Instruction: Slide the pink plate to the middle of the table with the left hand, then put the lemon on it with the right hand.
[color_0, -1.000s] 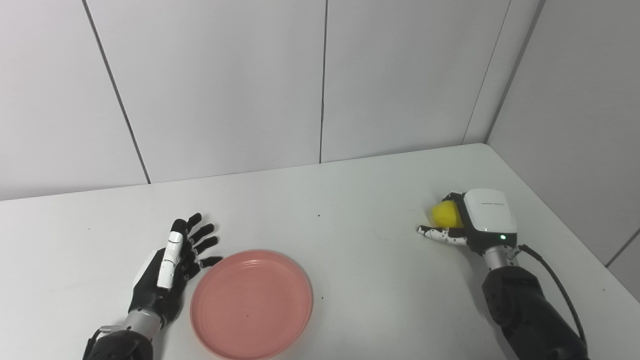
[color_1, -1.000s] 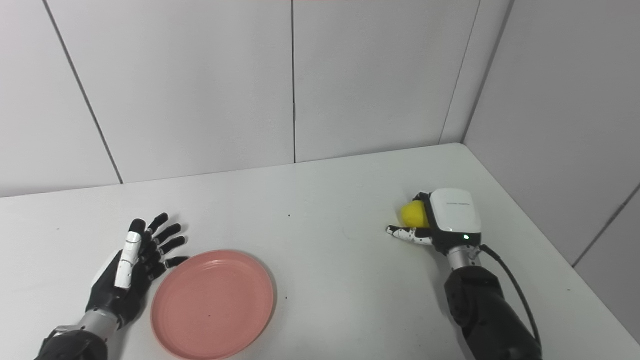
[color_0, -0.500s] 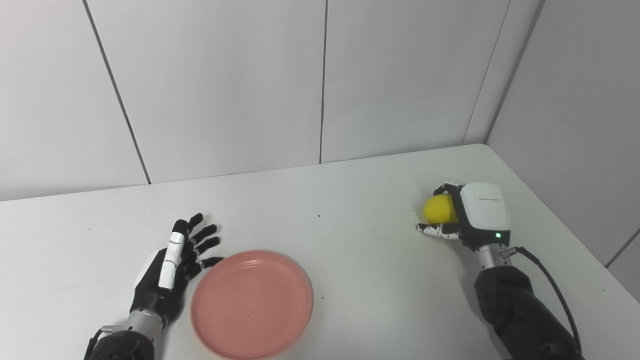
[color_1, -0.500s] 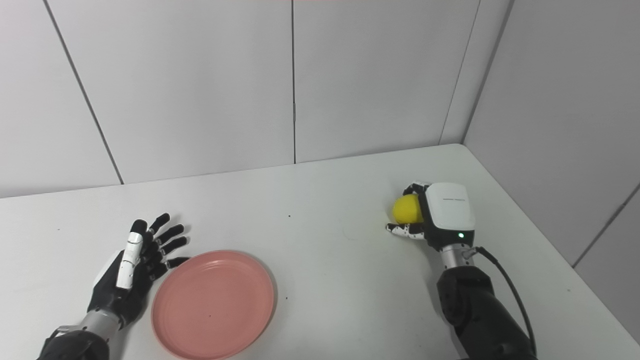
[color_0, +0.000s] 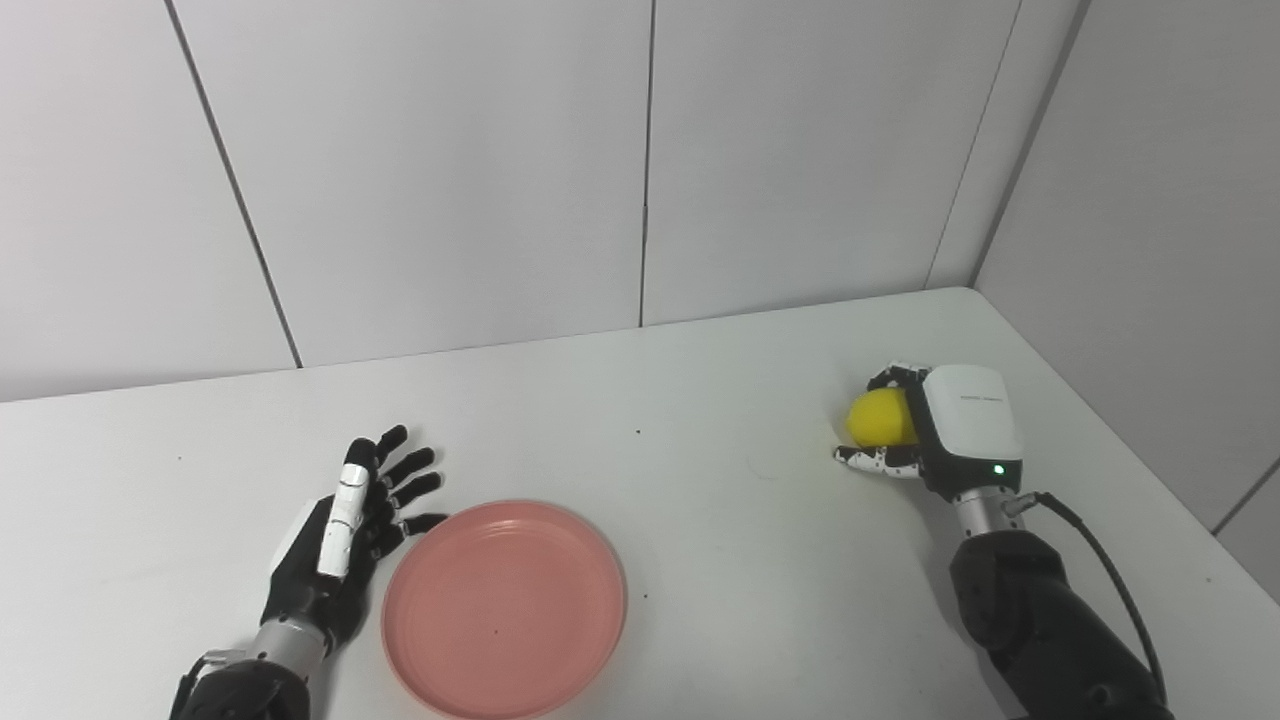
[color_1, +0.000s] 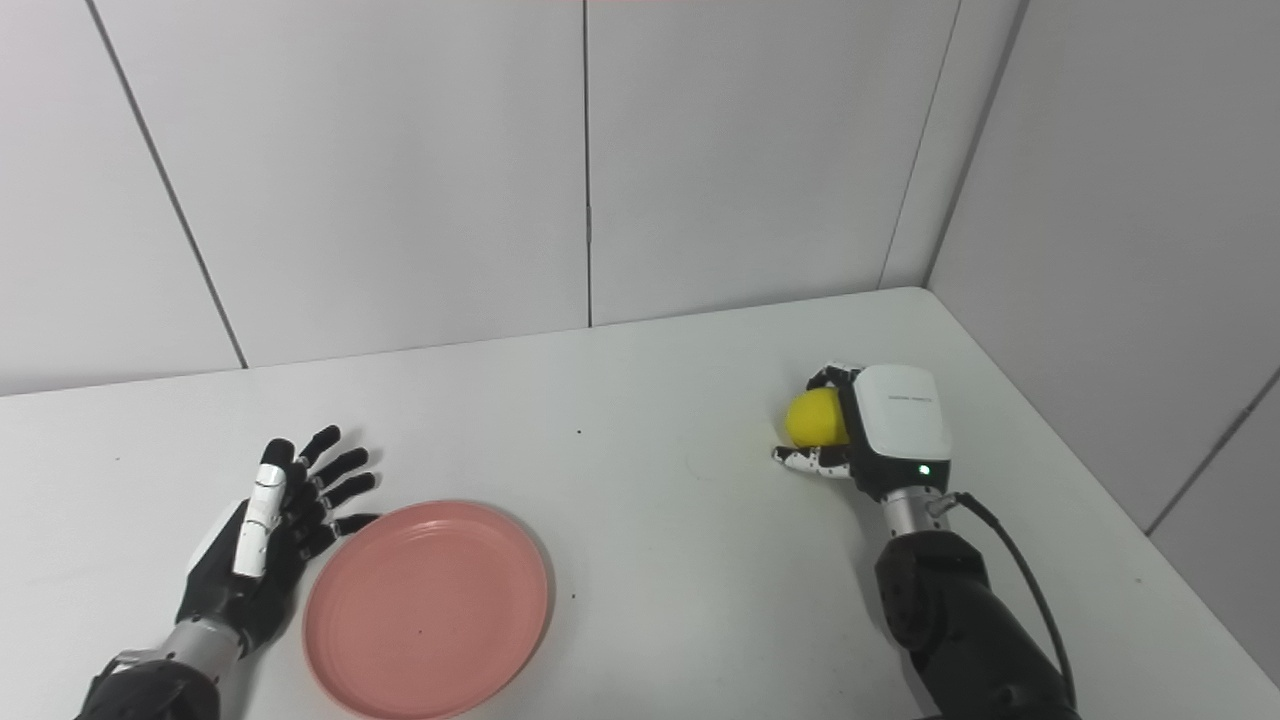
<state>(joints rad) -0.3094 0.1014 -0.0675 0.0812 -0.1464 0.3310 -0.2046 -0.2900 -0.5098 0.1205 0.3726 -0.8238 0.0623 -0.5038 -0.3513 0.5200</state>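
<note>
- Left eye view showed the right hand (color_0: 935, 430) far out on the right side of the bench (color_0: 700, 400), fingers and thumb curled round the lemon (color_0: 878, 417); the fruit looked cupped against the palm, thumb under it.
- Whether the lemon was clear of the bench top could not be told for certain; a faint shadow beneath suggested it sat at least slightly raised.
- Grip came from the side, probably so the round fruit would not roll out on the carry.
- The pink plate (color_0: 504, 609) lay flat on the near-left part of the bench, well apart from the lemon, nothing on it.
- The left hand (color_0: 345, 530) rested just beside the plate's left rim, fingers spread and holding nothing; fingertips (color_0: 425, 522) near the rim, contact not clear. Placement fits a hand done with pushing and kept out of the way.
- Judged stage: the plate slide looked finished, though the plate sat somewhat left of centre; lemon grasped, transfer to the plate not yet made.
- Next move would call for a leftward carry and a low release so the fruit settles inside the rim.
</note>
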